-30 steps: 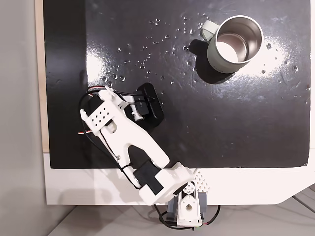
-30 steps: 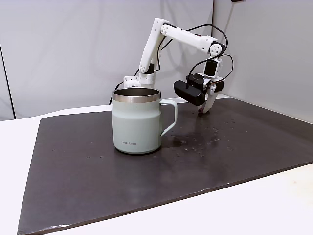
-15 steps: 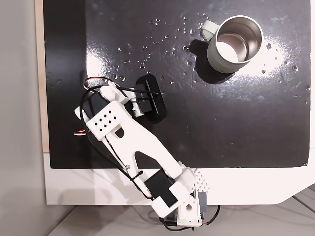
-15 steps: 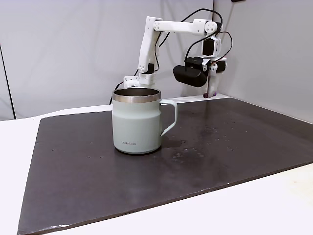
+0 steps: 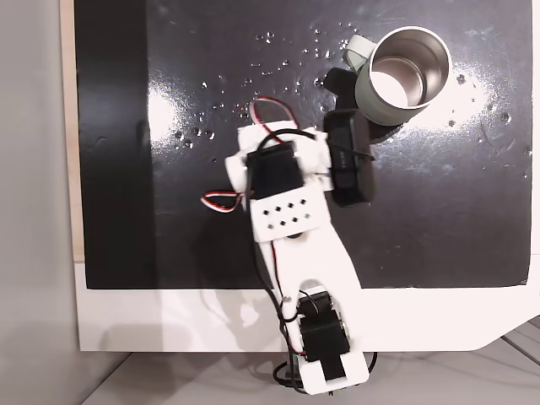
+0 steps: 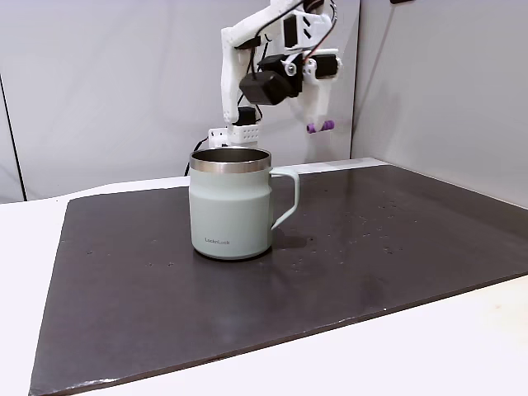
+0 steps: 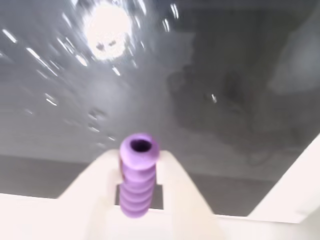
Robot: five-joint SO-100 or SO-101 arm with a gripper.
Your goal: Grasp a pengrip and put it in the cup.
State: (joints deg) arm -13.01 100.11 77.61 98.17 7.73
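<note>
The claw (image 7: 139,185) has its two pale fingers closed on the pengrip (image 7: 137,175), the little lilac ribbed tube pinched along its sides with one open end poking out past the fingertips, as the wrist view shows. From the side-on fixed view the pengrip (image 6: 320,126) hangs high above the counter (image 6: 396,247), well above the level of the cup's rim, and it lies roughly level, its long axis sideways, not pointing down.

What matters now is where the cup (image 5: 403,74) lies from that load. In the fixed view from above the cup stands near the far right corner of the dark counter (image 5: 211,51), handle (image 5: 358,48) turned toward the left of that view, and the arm's dark wrist block reaches up almost to the cup's near wall. The mouth of the cup lies just beyond and to the right of it. I would judge the claw has a short way to travel outward before the pengrip is over the opening; released here, it would likely fall beside the cup, on the handle side.
</note>
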